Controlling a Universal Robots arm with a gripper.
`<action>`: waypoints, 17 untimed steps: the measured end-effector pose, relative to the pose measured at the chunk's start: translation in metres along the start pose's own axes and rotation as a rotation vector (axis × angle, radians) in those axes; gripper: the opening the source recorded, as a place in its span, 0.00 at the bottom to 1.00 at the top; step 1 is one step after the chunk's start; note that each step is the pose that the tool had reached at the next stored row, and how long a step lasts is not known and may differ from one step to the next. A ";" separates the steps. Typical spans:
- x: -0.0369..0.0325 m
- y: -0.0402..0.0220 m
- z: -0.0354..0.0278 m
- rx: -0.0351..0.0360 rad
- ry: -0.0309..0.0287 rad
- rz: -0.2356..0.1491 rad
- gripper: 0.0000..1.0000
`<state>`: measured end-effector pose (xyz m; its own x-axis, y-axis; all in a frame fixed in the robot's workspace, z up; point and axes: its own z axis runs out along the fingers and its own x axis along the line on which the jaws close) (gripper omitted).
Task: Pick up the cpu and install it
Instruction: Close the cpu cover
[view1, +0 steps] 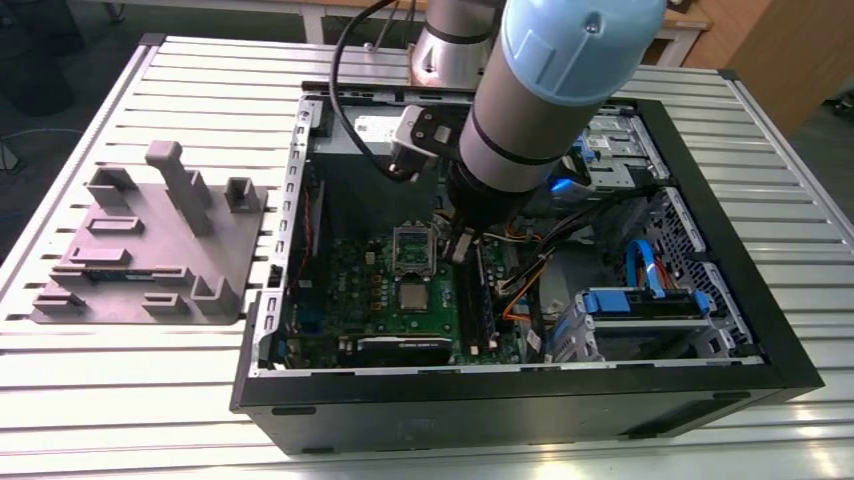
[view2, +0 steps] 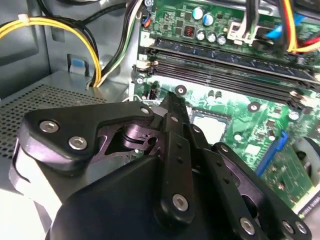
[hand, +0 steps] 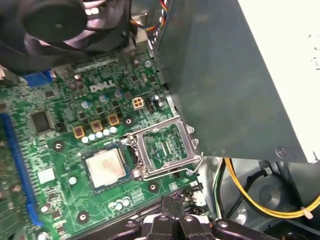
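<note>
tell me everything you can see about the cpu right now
The cpu is a small flat square chip with a pale metallic top and a darker rim. It lies flat in its socket on the green motherboard; the silver socket bracket beside it is swung open. In the exterior view it shows as a pale square below the raised bracket. Nothing presses on its top. The gripper hangs near it without holding it.

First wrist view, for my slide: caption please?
CPU seated in the motherboard socket, load bracket raised open beside it.
</note>
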<state>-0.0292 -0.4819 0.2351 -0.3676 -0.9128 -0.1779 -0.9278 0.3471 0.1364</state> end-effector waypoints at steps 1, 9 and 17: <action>-0.0002 -0.0001 0.0016 -0.0005 -0.0022 0.001 0.10; -0.0012 -0.0002 0.0103 -0.0038 -0.0265 0.028 0.10; -0.0035 0.0006 0.0123 -0.0091 -0.0399 0.027 0.10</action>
<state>-0.0292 -0.4759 0.2239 -0.3952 -0.8936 -0.2127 -0.9169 0.3697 0.1505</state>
